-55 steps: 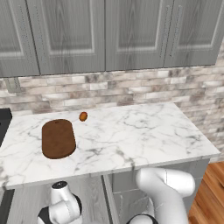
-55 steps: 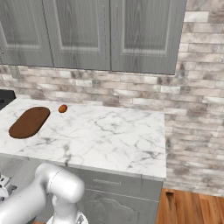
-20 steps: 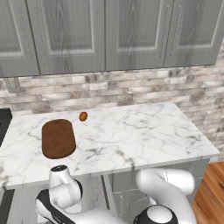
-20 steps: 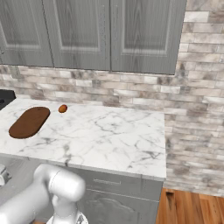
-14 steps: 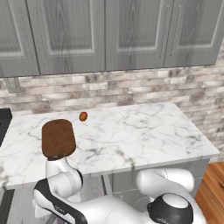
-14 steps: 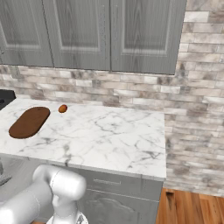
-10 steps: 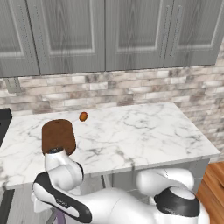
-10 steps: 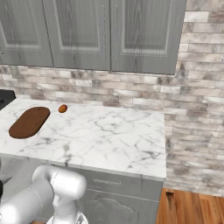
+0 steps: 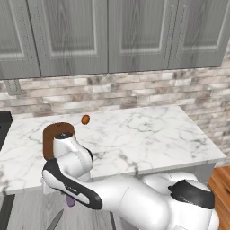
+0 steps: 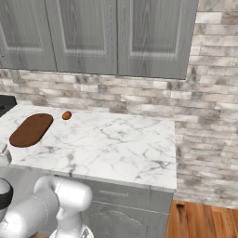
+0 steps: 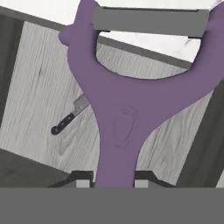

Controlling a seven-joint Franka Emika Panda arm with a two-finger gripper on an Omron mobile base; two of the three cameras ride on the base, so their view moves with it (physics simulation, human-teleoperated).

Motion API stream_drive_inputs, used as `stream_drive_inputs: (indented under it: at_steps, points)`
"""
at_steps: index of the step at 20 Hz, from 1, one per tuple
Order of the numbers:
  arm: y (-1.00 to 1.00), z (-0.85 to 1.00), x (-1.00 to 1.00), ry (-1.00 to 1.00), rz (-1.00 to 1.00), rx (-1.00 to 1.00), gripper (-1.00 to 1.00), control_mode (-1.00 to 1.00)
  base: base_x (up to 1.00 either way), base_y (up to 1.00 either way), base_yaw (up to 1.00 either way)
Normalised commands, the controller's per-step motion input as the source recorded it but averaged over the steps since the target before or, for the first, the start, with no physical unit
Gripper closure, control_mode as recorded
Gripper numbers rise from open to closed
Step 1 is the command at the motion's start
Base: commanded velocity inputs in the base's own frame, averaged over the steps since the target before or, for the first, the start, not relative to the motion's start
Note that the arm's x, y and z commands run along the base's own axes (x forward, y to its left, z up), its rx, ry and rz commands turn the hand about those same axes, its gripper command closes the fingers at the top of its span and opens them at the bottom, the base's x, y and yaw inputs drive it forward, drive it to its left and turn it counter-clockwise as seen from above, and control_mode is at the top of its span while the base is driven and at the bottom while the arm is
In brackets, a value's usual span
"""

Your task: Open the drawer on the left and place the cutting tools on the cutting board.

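Nearest in the hand view, the small purple Y-shaped peeler (image 11: 118, 113) stands up between the two dark finger tips, its stem pinched at the bottom by the jaws of the gripper (image 11: 114, 181), which are closed on it. Its two arms spread wide and carry a flat grey blade bar across the top; the plastic is a smooth matte purple with a faint oval dimple on the stem.

Behind the peeler lies the open wide shallow grey drawer (image 11: 39, 87), its floor a pale grey wood grain. On that floor rests the slim knife with grey blade and dark handle (image 11: 70, 117), lying flat and slanted, partly hidden by the peeler's stem, well apart from the jaws.

In the left base view the white arm bends low in front of the white marble surface (image 9: 148, 134), and a small purple bit (image 9: 70, 201) shows under the hand; it is probably the peeler's end, though it is too small to be sure.

Farther back on the surface sits the dark brown wooden cutting board with rounded corners (image 10: 31, 128), flat, toward the left end. Just beyond its far corner lies a small orange-brown oval object (image 10: 66, 115), near but apart from the board. Behind stand a grey-and-brown brick wall (image 10: 139, 100) and grey cabinet doors (image 10: 116, 32).
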Motion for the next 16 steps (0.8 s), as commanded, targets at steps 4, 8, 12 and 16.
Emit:
stream_drive_inputs:
  at_steps: [4,8,12,16]
  points:
    - [-0.06,0.62,0.29,-0.11,-0.07,0.00,1.00,-1.00,0.00,0.00,0.00]
    - [-0.20,0.39,0.31,0.00,-0.04,0.05,1.00,-1.00,0.00,0.00,0.00]
    - [-0.43,0.07,0.26,-0.05,-0.10,0.08,1.00,-1.00,0.00,0.00,0.00]
    - [-0.37,0.00,0.33,-0.03,-0.15,0.05,1.00,-1.00,0.00,0.00,0.00]
